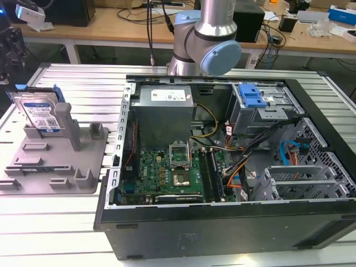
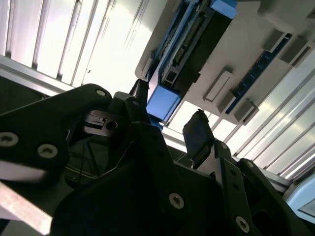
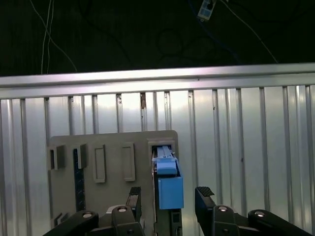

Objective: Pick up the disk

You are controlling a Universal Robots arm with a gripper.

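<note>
Above the slatted table [image 3: 246,147], the parted pincer [image 3: 170,191] frames the disk [image 3: 167,179]

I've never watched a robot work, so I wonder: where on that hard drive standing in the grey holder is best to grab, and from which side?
Probably its upper edge, from above, pinching the two broad flat faces. The disk stands on edge in the grey fixture, whose posts hem in its lower part, leaving the blue-railed top free. The hand hangs open over it.
</note>
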